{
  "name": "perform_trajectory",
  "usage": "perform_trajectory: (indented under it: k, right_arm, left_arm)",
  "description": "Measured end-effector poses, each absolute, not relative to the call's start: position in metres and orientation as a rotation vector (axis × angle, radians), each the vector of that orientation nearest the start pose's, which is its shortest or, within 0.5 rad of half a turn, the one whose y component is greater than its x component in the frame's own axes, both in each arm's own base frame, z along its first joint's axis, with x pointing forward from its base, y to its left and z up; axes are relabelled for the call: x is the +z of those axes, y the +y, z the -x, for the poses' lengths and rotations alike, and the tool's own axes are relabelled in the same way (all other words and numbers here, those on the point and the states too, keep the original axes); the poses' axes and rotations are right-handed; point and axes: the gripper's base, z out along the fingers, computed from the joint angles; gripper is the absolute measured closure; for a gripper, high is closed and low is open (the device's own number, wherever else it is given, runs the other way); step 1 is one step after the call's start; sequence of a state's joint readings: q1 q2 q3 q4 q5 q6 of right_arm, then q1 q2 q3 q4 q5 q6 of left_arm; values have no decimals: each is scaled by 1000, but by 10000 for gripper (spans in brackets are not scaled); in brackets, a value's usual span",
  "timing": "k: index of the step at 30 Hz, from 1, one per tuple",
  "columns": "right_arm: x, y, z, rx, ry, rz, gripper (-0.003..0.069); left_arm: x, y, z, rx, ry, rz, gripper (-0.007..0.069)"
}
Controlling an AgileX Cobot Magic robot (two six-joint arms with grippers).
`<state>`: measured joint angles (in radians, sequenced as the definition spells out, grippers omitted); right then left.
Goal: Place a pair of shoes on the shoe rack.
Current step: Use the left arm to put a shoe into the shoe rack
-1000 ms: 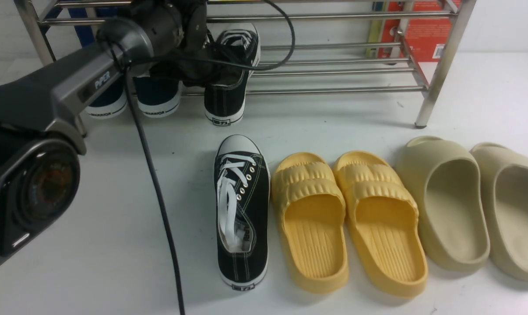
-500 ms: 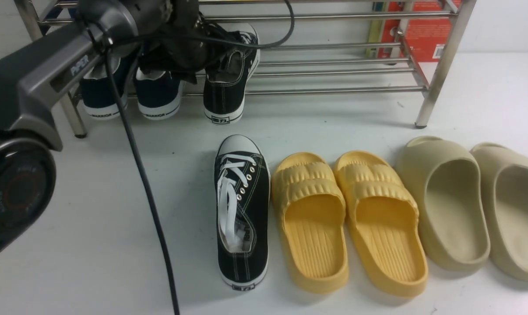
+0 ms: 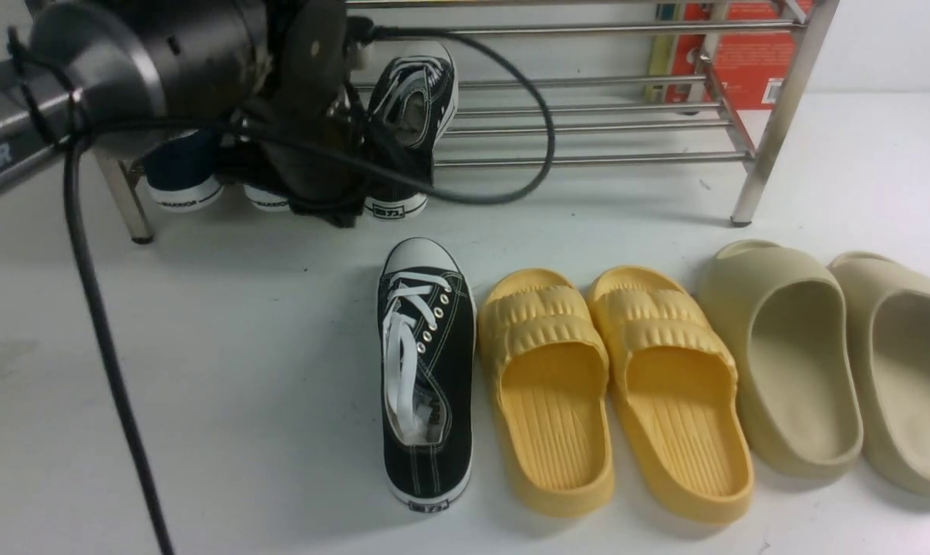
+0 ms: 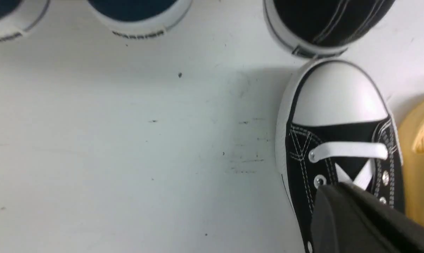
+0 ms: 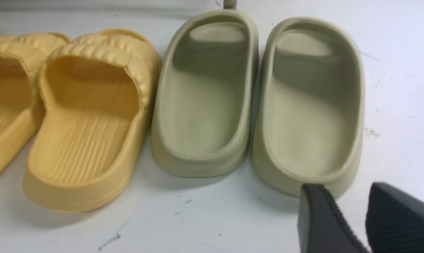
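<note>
Farthest out from the shiny silver metal-tube shoe rack [image 3: 780, 116], the right gripper [image 5: 345, 192] hangs with jaws apart and empty by the heels of the olive-beige foam slides [image 5: 205, 95]. One black canvas lace-up sneaker with a white toe cap [image 3: 425, 370] lies on the floor before the rack, toe toward it. Nearer the rack, the left gripper [image 4: 342, 203] is closed on nothing. The second black sneaker [image 3: 411, 100] rests on the rack's lowest shelf, heel jutting past its front bar.
</note>
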<state>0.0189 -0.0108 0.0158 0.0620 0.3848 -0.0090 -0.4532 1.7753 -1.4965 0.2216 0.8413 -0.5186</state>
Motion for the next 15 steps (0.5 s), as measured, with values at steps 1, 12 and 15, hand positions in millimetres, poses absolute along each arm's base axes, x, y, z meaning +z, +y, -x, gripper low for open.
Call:
perform_trajectory:
  k: [1,12,15]
  right_arm:
    - [174,3,-52,68,1873,-12,419]
    - [174,3,-52,68,1873,-12,419]
    - [174,3,-52,68,1873,-12,419]
  left_arm:
    - [280,-160,-360,-114,2552,-70,638]
    - [228,-157,-405,-176,2403,-103,638]
    - [210,-150,-419,-185,2385,-85,638]
